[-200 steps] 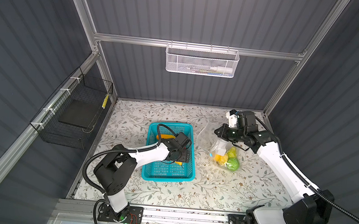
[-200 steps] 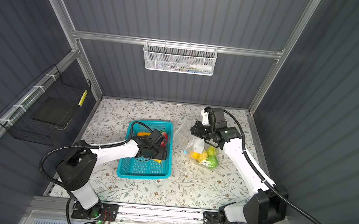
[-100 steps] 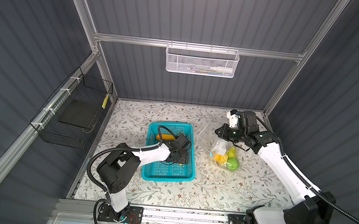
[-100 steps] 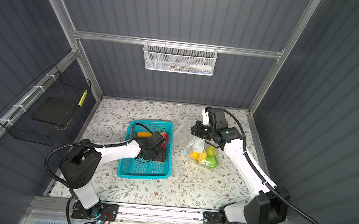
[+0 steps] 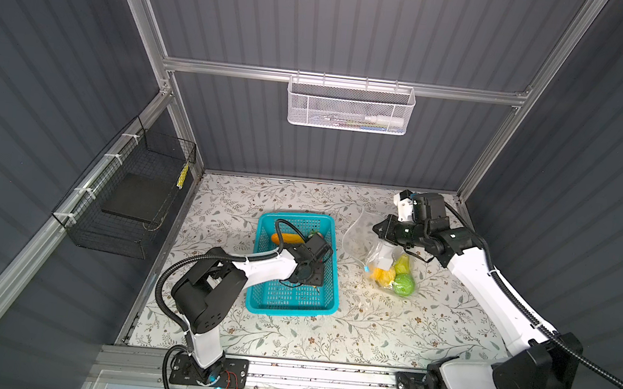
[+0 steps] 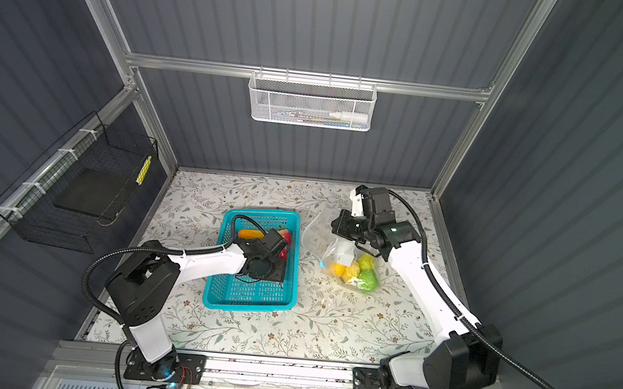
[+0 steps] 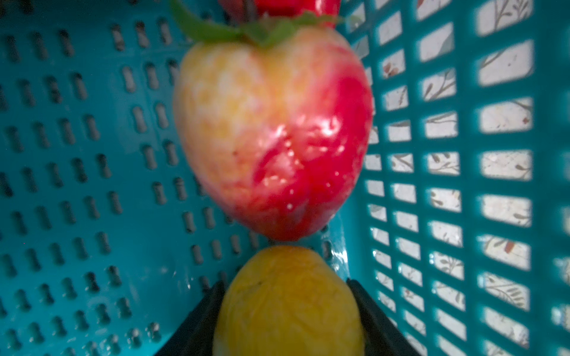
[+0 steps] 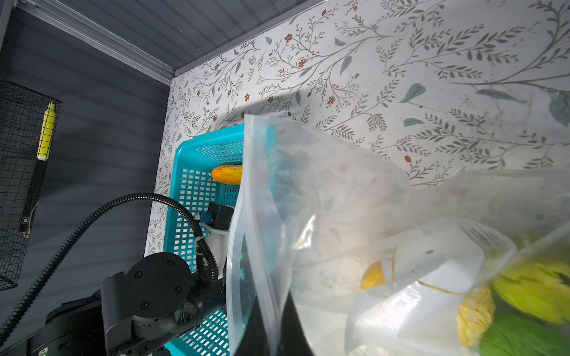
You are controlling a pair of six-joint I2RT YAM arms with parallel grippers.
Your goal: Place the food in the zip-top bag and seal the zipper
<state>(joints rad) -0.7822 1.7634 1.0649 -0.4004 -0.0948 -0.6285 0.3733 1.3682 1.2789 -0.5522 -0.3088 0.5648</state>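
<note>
In the teal basket my left gripper is closing on a yellow oval fruit, one black finger on each side. Just beyond lie a red strawberry, a second one and an orange oblong. My right gripper is shut on the zip-top bag, holding its mouth up and open. The zipper is unsealed. Inside rest a green ball, a green pear and a yellow citrus.
The basket wall stands close beside the left gripper. A white mesh basket hangs on the back wall and a black wire basket on the left wall. The floral tabletop stretches in front of basket and bag.
The left gripper's jaws have narrowed onto the yellow fruit, and that arm shifted slightly inside the basket. The right arm and the bag have stayed where they were.
</note>
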